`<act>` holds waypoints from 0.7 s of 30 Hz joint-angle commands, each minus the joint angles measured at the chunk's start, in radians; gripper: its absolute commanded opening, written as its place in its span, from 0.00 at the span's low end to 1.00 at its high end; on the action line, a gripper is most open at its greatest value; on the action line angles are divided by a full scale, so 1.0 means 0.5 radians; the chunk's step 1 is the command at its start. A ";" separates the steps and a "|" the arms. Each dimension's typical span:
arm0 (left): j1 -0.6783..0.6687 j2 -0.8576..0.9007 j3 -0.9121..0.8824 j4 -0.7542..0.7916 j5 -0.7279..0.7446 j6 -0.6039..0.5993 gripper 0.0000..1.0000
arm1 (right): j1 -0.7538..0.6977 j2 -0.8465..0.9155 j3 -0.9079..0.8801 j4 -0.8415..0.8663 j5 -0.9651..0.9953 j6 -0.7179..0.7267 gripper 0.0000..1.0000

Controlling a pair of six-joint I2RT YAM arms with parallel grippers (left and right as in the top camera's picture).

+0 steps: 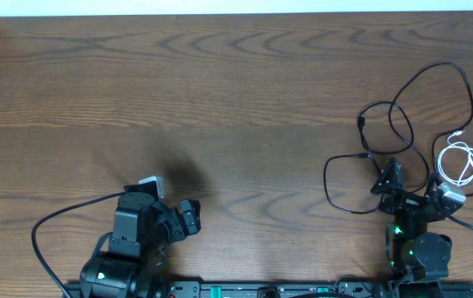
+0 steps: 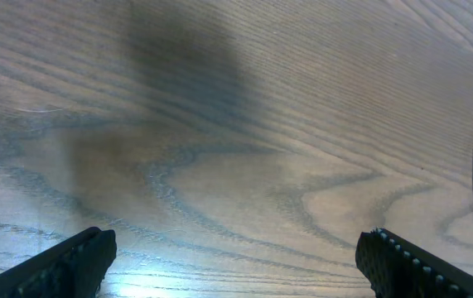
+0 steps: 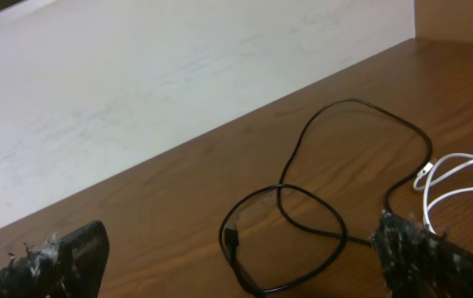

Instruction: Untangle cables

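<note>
Tabletop of brown wood: left jaws spread wide over it, grasping nothing; right jaws likewise released and empty, beside looped black cables on the right side; white cable coiled at far right

We are counting one tabletop. We are seeing two robot arms, a left arm and a right arm, each ending in one hand, so two hands: the left hand and the right hand. We are counting one white cable, while the black cables are overlapping in loops, so we are not telling their exact number
</note>
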 commanded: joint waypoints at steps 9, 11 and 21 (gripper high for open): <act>-0.005 -0.311 -0.097 0.008 -0.021 0.019 0.98 | 0.013 -0.014 -0.002 -0.014 -0.004 0.002 0.99; -0.005 -0.429 -0.141 0.008 -0.021 0.019 0.98 | 0.013 -0.014 -0.002 -0.014 -0.004 0.002 0.99; -0.005 -0.760 -0.302 0.011 -0.021 0.019 0.98 | 0.013 -0.014 -0.002 -0.013 -0.005 0.002 0.99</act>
